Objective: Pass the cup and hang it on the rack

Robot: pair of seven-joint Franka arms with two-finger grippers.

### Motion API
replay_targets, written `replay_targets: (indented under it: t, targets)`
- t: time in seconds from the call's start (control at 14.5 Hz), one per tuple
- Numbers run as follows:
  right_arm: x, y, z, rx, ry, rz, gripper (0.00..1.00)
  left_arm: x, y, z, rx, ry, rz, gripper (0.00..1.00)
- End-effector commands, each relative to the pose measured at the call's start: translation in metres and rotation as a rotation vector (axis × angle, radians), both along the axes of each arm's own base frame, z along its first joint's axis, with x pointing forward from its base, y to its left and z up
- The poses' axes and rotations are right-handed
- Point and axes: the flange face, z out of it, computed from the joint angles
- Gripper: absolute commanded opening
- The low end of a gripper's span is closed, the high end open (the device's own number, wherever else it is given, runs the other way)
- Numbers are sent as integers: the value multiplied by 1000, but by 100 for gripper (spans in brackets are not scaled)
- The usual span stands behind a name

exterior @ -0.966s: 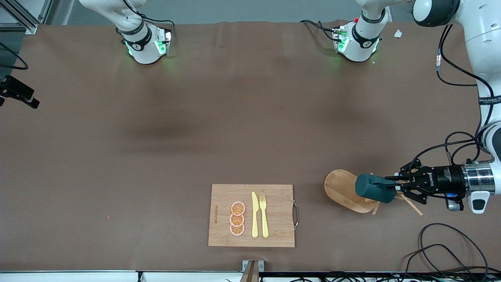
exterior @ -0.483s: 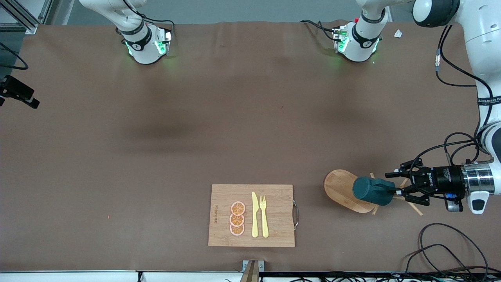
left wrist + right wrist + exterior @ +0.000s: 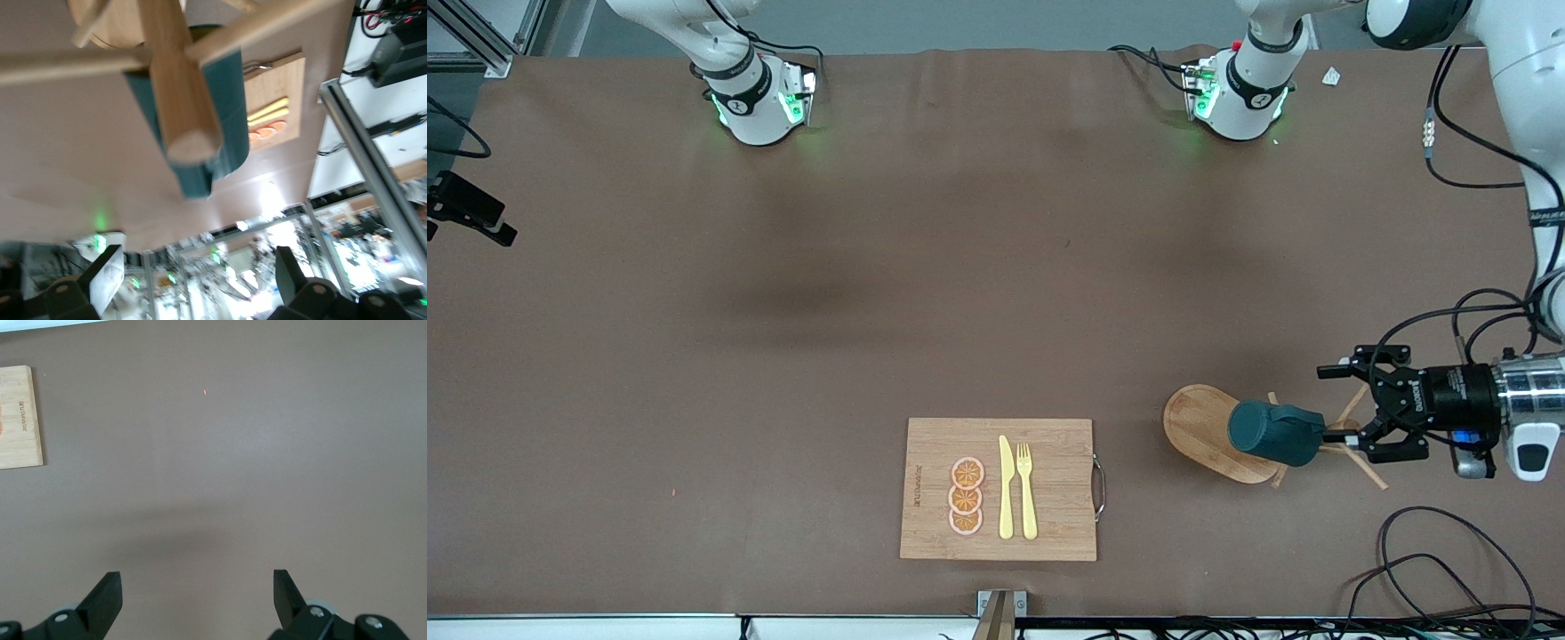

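Note:
The dark teal cup (image 3: 1272,433) hangs sideways on a peg of the light wooden rack (image 3: 1200,427), over its oval base. My left gripper (image 3: 1332,404) is open and empty, level with the rack's pegs and a short way off the cup toward the left arm's end of the table. In the left wrist view the rack's post (image 3: 180,87) and the cup (image 3: 227,100) fill the frame ahead of the spread left gripper (image 3: 197,257). My right gripper (image 3: 197,580) is open and empty over bare table and waits; its fingers show at the left edge of the front view.
A bamboo cutting board (image 3: 1000,489) with a yellow knife, a fork and orange slices lies beside the rack, toward the right arm's end. Loose cables (image 3: 1432,569) lie near the table's front corner by the left arm.
My left gripper has opened, let go of the cup and drawn back toward the left arm's end. The cup stays on the rack's peg.

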Motion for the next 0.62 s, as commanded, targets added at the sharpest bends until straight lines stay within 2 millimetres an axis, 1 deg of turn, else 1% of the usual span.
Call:
replay_targets:
  t: [0.0,0.07,0.14,0.28,0.34,0.41,0.48,0.55]
  targets:
    - [-2,1,3,-14,1,7,100,-27,-50,66,191,-88,-140,100]
    - [-2,1,3,-14,1,7,100,-36,-66,83,259,-117,-186,100]
    - [-2,1,3,-14,1,7,100,-50,-83,109,348,-157,-240,100]
    - [-2,2,3,-14,1,8,100,-76,-108,135,530,-184,-374,100]
    - [-2,1,3,-14,1,7,100,-92,-124,156,593,-228,-451,100]
    - [-2,1,3,-14,1,7,100,-102,-129,168,645,-265,-517,100]
    - [-2,2,3,-13,1,7,100,-110,-130,179,677,-306,-592,100]
    - [-2,1,3,-13,1,7,100,-116,-131,185,700,-351,-681,100]
